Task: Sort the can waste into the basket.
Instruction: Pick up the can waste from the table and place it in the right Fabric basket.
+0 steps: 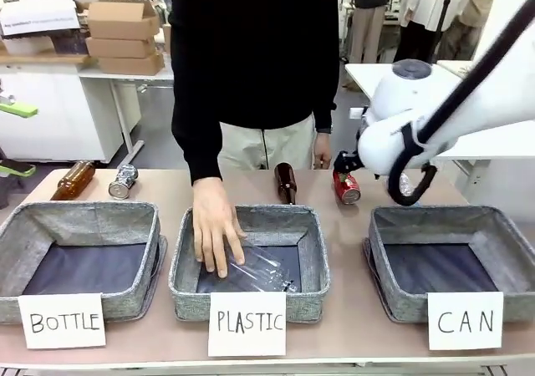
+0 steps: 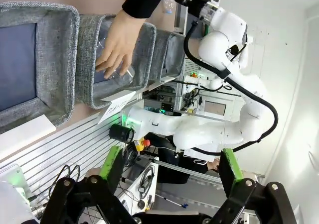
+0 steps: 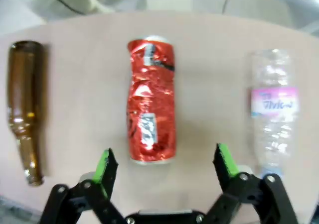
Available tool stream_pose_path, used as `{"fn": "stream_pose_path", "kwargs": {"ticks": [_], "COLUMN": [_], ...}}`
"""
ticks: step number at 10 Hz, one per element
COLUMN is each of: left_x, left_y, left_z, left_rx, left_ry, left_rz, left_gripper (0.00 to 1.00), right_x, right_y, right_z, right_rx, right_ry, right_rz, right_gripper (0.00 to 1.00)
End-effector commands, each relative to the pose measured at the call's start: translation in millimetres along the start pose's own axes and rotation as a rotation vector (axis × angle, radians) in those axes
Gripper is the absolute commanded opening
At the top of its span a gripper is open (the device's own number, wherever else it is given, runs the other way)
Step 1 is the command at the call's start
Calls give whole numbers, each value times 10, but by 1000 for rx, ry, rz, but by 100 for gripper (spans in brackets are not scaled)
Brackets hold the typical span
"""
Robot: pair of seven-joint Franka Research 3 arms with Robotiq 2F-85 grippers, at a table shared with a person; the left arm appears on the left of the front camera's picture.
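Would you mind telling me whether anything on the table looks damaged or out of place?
The red can is badly crumpled, its wall creased and dented. It lies on its side on the table between a brown bottle and a clear plastic bottle, in front of the open right gripper. No spill shows.

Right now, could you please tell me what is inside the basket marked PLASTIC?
A clear plastic bottle lies in the basket, on its dark lining, under the person's hand. The hand hides the bottle's left end.
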State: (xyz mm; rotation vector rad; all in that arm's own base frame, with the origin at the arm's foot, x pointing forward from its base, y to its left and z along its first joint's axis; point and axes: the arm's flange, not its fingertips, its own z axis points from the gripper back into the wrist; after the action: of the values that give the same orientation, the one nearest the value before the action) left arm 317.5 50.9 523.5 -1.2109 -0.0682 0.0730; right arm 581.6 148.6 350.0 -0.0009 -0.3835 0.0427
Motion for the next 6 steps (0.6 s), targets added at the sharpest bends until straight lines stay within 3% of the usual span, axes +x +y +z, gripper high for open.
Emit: {"fn": "stream_pose_path", "kwargs": {"ticks": [1, 6], "left_x": [-6, -6], "left_y": [-30, -30], "left_z": [-1, -1], "left_rx": [-21, -21], "left_ry": [-1, -1], "left_rz": [-15, -15], "left_gripper": [100, 100], "right_x": [177, 220], "right_y": [199, 170], "right_z": [-159, -600], "right_rx": [9, -23], "right_ry": [81, 159], "right_rz": [11, -14], "right_gripper": [100, 100]}}
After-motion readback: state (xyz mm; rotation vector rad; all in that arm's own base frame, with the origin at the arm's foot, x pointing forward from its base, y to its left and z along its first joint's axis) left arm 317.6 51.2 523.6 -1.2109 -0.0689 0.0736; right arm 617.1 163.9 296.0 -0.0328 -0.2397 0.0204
